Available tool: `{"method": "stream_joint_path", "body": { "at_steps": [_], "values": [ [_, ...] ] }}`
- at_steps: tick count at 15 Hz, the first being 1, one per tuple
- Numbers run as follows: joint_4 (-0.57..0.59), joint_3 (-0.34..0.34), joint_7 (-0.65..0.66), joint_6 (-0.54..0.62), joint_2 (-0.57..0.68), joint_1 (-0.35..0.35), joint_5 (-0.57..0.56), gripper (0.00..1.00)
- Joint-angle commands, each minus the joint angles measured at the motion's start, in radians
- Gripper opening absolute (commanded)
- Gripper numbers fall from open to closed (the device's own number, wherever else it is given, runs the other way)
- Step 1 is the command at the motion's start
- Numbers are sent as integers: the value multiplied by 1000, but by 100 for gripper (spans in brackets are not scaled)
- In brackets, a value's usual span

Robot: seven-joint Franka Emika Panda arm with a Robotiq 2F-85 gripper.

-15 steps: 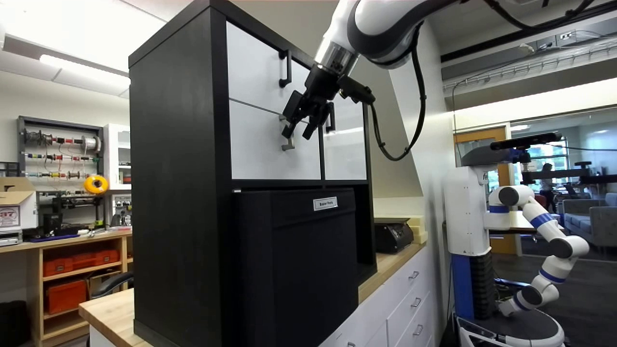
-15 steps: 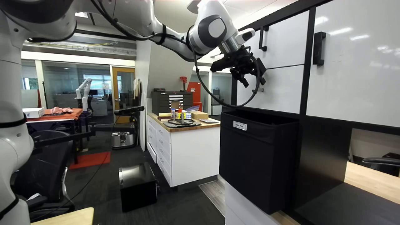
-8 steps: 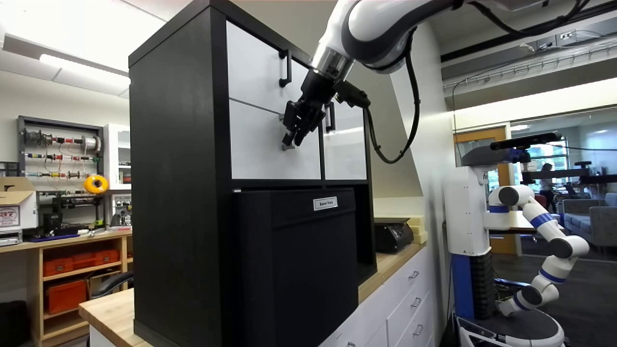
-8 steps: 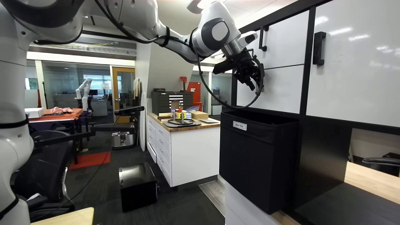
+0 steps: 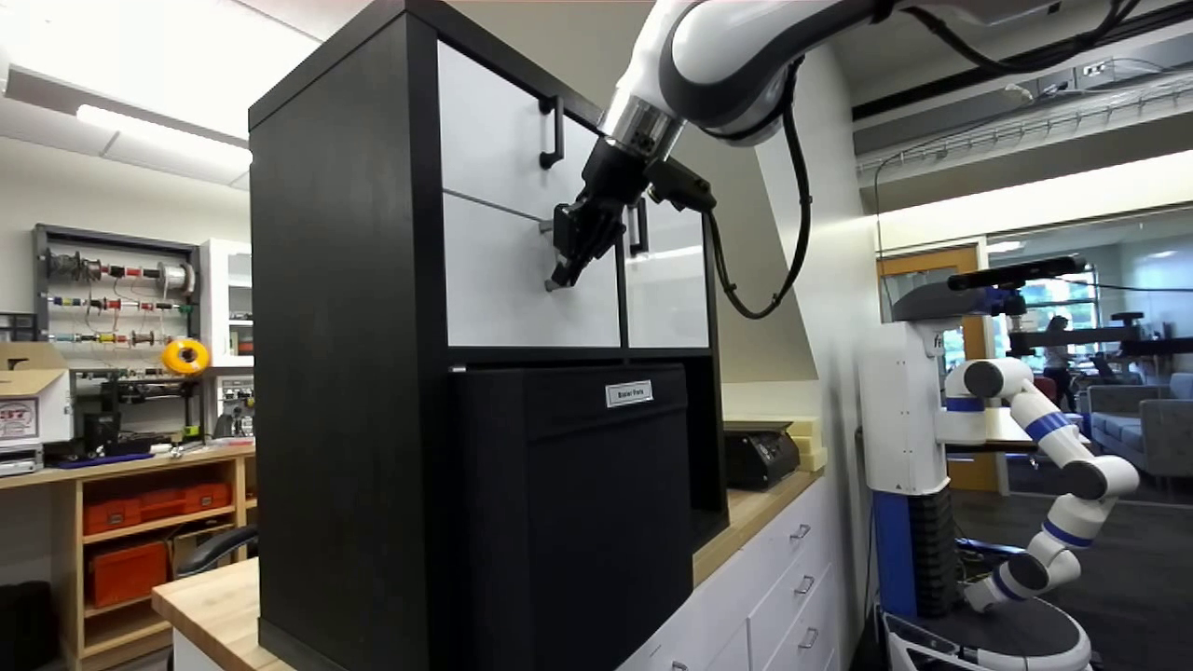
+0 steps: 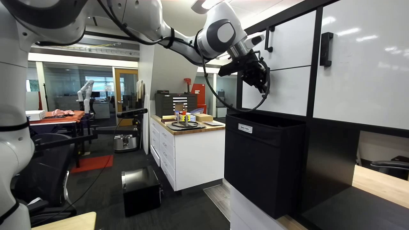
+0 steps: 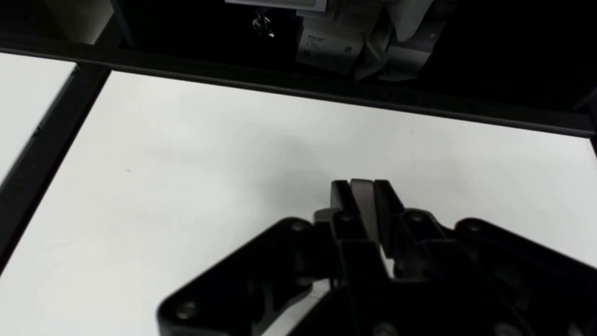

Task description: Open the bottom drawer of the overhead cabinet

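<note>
Pinching the grey handle (image 7: 365, 201) at the front of the cabinet (image 5: 335, 354) with the gripper (image 7: 363, 185), held narrow, with black pads (image 7: 387, 199) touching either side in wrist view. Slanting down to the cabinet's front with the white arm (image 5: 732, 45), in both exterior views. Can place the drawer (image 5: 499, 303), white and bearing that handle, in the upper half of the cabinet, looking flush with its face. Can see a white panel (image 5: 489, 121) at the top of the cabinet and a white door (image 5: 667, 298) at its right, seen face-on. Can see, too, a black bin (image 5: 606, 485) with a white label (image 5: 629, 393) jutting from the cabinet's lower half, and a wooden counter (image 5: 210, 596) beneath the cabinet. Farther out, well apart from the cabinet, can make out a second robot (image 5: 918, 419) and a drawer unit (image 6: 198, 156) bearing a toolbox (image 6: 164, 103).
</note>
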Motion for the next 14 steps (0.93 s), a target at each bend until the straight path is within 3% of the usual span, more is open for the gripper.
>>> {"method": "stream_joint_path", "body": {
  "at_steps": [1, 14],
  "values": [
    [-16, -16, -27, 27, -12, 16, 13, 6],
    [-315, -18, -5, 223, -184, 18, 8, 6]
  ]
}}
